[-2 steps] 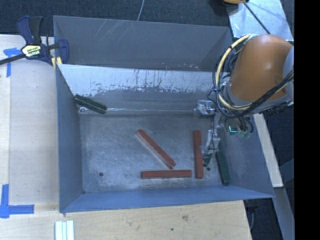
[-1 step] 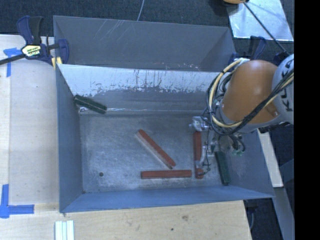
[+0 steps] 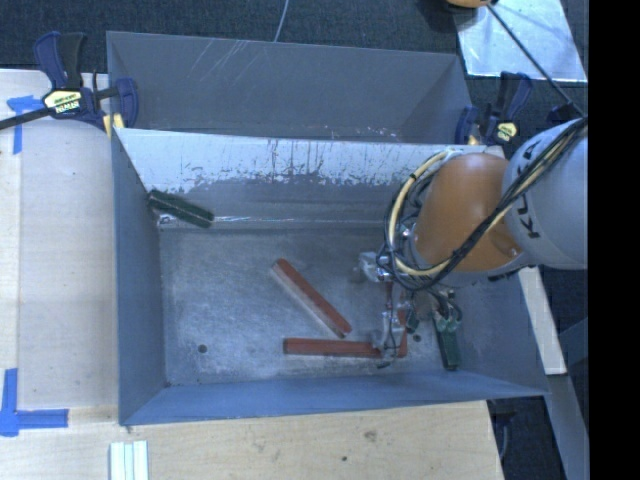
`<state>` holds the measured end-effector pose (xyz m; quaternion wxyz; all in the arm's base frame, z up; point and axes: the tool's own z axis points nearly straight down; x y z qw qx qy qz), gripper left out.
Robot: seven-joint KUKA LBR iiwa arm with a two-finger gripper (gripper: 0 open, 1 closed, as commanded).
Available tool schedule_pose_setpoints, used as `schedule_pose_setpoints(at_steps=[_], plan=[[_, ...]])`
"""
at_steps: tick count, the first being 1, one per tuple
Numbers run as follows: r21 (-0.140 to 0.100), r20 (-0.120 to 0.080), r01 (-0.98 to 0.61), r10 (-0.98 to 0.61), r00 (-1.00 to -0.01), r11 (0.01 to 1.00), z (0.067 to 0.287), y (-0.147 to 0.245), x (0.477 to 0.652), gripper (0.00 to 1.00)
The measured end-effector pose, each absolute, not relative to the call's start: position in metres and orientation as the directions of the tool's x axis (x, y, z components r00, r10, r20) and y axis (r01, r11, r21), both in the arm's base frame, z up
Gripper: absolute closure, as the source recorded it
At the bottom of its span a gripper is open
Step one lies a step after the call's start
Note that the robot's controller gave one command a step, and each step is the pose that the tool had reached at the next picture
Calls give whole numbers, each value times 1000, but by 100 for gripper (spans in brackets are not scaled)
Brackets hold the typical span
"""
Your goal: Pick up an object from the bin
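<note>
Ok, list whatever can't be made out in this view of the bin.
Right end of the lower brown stick: covered by the gripper in the camera view.
Dark green object right of the gripper: its top is hidden by the arm's cables; kind unclear.
Floor of the bin beneath the orange wrist cover: hidden by it.
Dark speck on the front-left floor: too small to identify.

- left of the bin floor (image 3: 215, 308) lies bare.
- diagonal brown stick (image 3: 312, 298) and level brown stick (image 3: 325, 348) block the front centre.
- dark bar (image 3: 182, 209) sits back left.
</note>
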<state>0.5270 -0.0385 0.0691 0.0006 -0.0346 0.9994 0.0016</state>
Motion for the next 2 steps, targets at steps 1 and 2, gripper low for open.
schedule_pose_setpoints(at_steps=[1,2], plan=[[1,-5,83,83,-997,997,76,-107,490,0],[-1,-3,39,39,-999,999,97,-68,501,0]])
